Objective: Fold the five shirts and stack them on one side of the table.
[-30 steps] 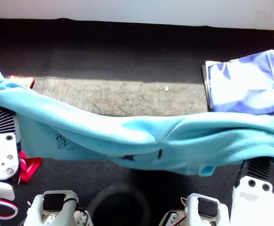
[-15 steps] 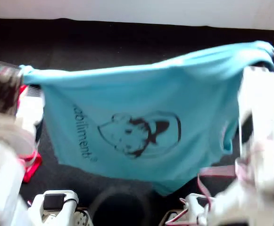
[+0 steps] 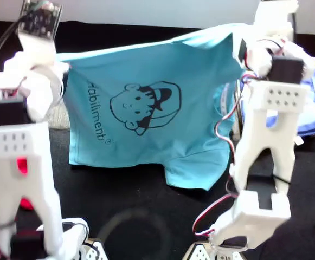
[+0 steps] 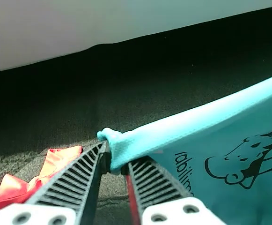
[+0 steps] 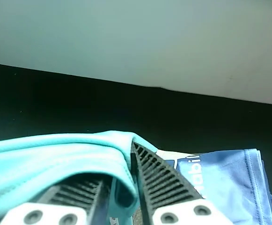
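Note:
A turquoise shirt [image 3: 146, 114] with a black cartoon face print hangs stretched in the air between both raised arms, its lower hem reaching down towards the dark table. My left gripper [image 4: 114, 157] is shut on one upper corner of the turquoise shirt [image 4: 210, 140], at the left of the high view [image 3: 59, 67]. My right gripper [image 5: 126, 164] is shut on the other upper corner of that shirt [image 5: 56, 159], at the upper right of the high view [image 3: 241, 46]. A folded blue shirt [image 3: 314, 108] lies at the table's right side, also seen as the blue shirt [image 5: 229, 183]. A red shirt [image 4: 47, 164] lies crumpled at the left.
The red shirt [image 3: 21, 165] shows behind the left arm's white frame [image 3: 21, 162]. The right arm's white frame [image 3: 260, 162] stands in front of the blue stack. A pale wall [image 3: 146, 11] runs along the table's far edge.
Both arms have come down and moved back, bringing the turquoise shirt from a sagging bundle over the table into a spread, hanging sheet with its print facing the high camera.

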Controlling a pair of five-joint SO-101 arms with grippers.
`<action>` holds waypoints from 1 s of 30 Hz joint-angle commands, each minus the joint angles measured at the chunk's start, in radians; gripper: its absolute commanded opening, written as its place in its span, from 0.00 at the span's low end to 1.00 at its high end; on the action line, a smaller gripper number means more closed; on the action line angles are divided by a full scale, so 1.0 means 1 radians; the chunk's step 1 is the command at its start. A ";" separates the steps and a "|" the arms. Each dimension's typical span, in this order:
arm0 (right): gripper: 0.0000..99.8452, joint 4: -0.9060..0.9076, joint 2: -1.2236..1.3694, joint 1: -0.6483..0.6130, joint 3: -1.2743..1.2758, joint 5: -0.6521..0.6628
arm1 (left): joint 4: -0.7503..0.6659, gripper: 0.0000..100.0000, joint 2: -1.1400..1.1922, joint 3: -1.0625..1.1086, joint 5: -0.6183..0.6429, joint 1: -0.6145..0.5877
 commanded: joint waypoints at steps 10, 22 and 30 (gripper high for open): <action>0.01 -0.236 0.174 -0.048 -0.019 -0.003 | 0.009 0.01 0.570 -0.558 -0.097 -0.022; 0.01 -0.377 0.180 -0.104 -0.016 0.071 | 0.161 0.01 0.757 -0.914 -0.109 -0.064; 0.01 -0.367 0.202 -0.107 0.042 0.068 | 0.172 0.01 0.809 -0.937 -0.109 -0.061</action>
